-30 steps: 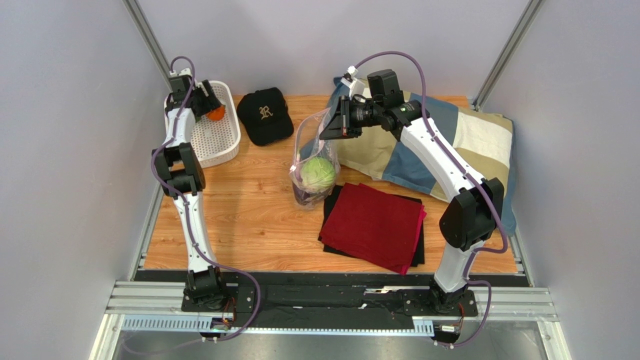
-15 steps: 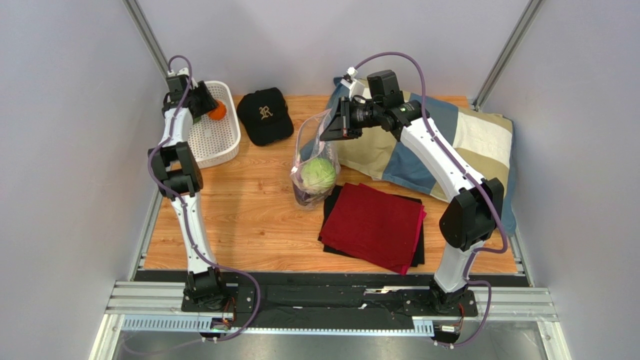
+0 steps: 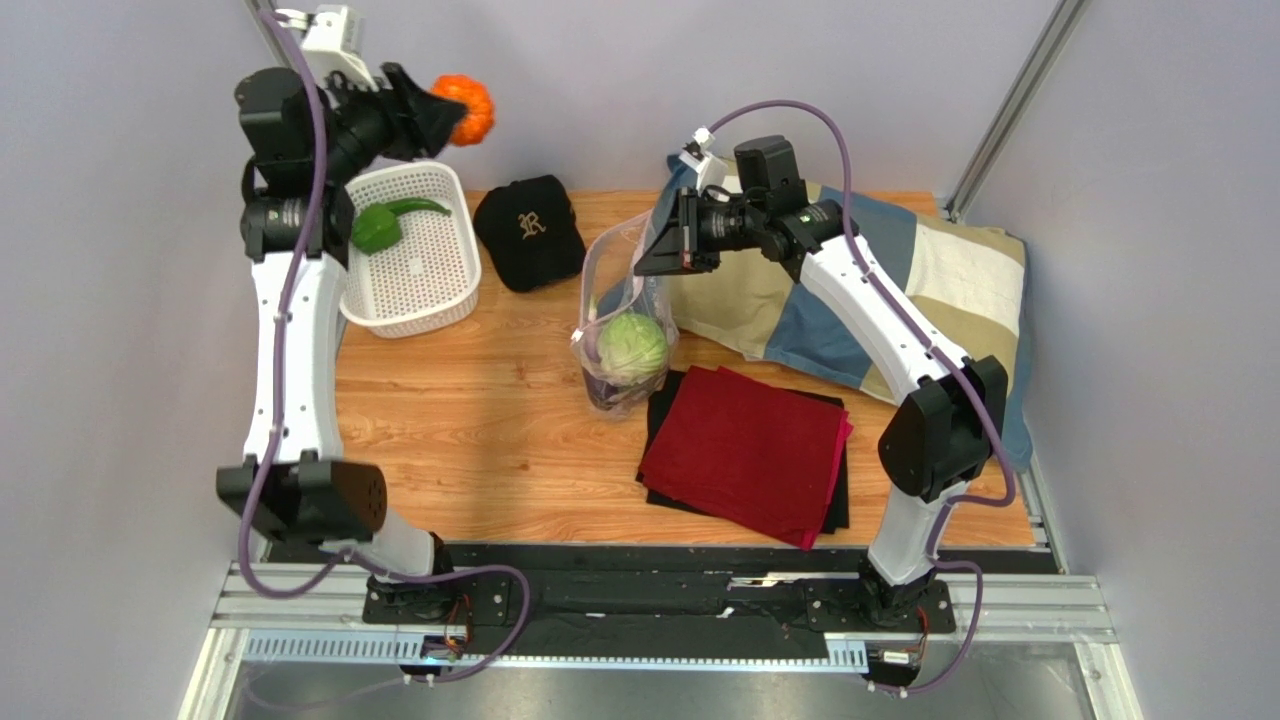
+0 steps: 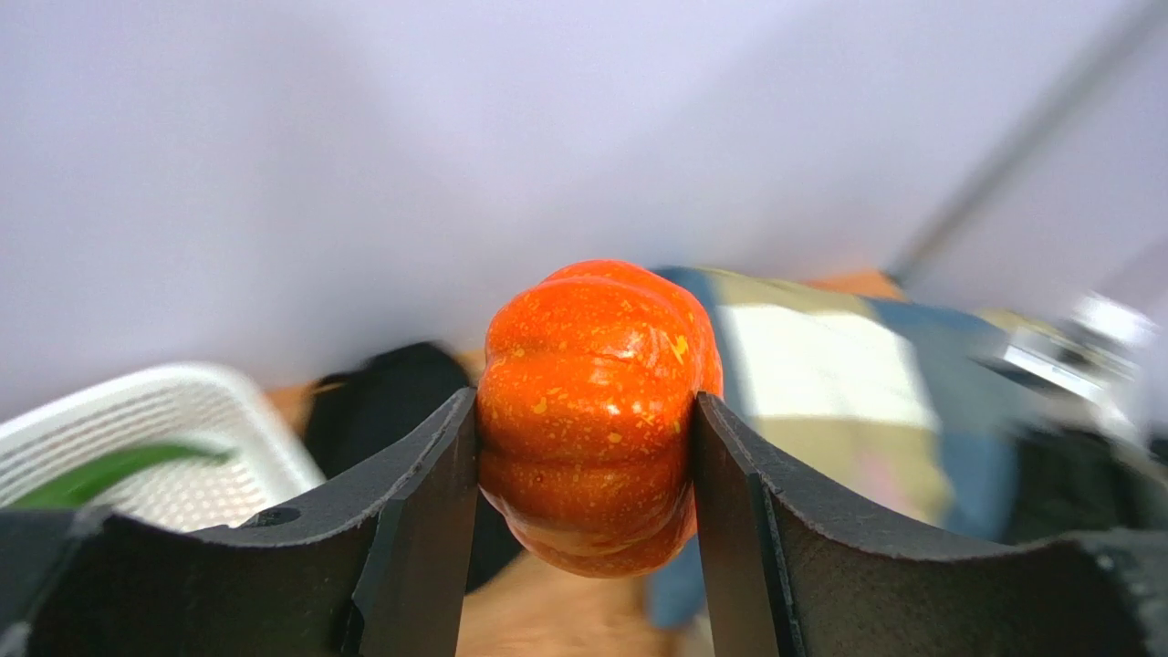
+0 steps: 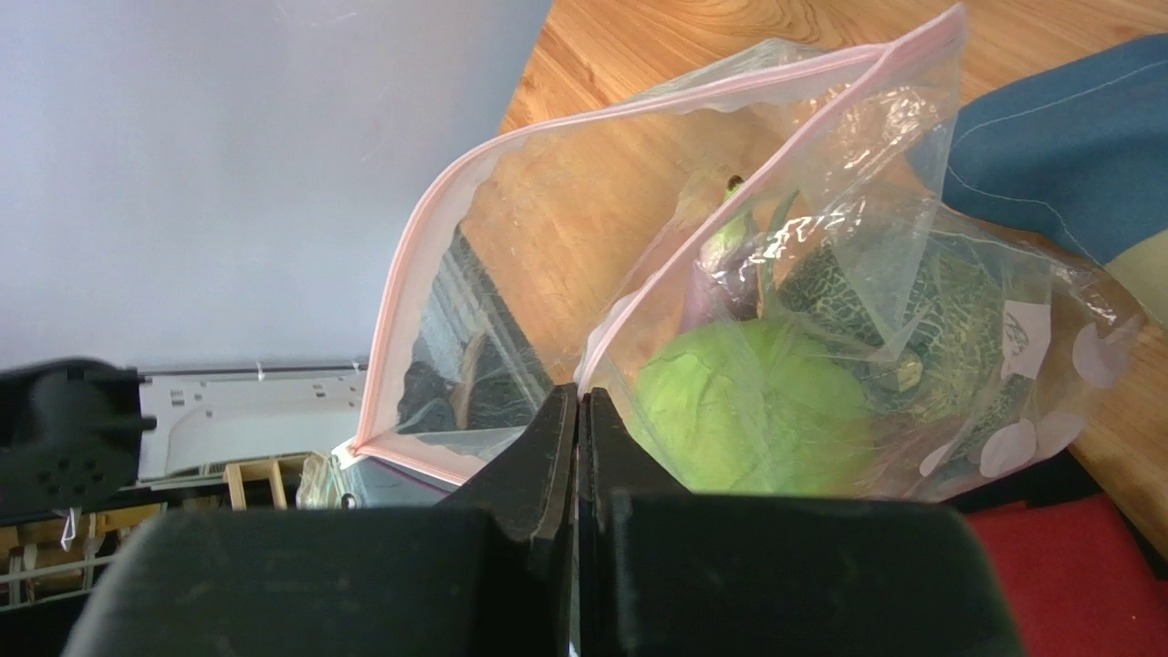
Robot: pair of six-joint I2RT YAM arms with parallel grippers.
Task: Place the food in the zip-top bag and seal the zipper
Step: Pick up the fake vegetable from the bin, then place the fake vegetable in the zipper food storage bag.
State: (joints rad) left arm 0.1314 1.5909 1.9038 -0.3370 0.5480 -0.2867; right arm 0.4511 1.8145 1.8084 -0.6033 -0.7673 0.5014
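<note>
Top view: the pumpkin [image 3: 470, 107] is gripped in the left hand [image 3: 451, 113] and held up in the air, seen against the back wall past the far rim of the white basket [image 3: 394, 321]. Green peppers [image 3: 394, 216] are left lying in that basket. A black cap [image 3: 529, 230] is seen on the counter [image 3: 481, 435] just beside the basket. The zip-top bag [image 3: 613, 293] is stood upright near the counter's middle, its top edge pinched by the right hand [image 3: 649, 252]. The cabbage [image 3: 634, 347] is seen inside it. A red cloth [image 3: 748, 450] is laid just beside the bag's base, and a patchwork cushion [image 3: 932, 285] is placed behind it on the right. Left wrist view: the jaws are seen partly open, closed flat against both sides of the pumpkin, with nothing beneath it. The basket and one green pepper are blurred at lower left. Right wrist view: the jaws are seen fully closed on the near lip of the bag, right at the zipper [image 5: 411, 274]. The zipper is unsealed and the mouth is gaping. The cabbage, the eggplant [image 5: 720, 267] and the melon [image 5: 946, 322] are seen packed together at the bottom of the bag.
</note>
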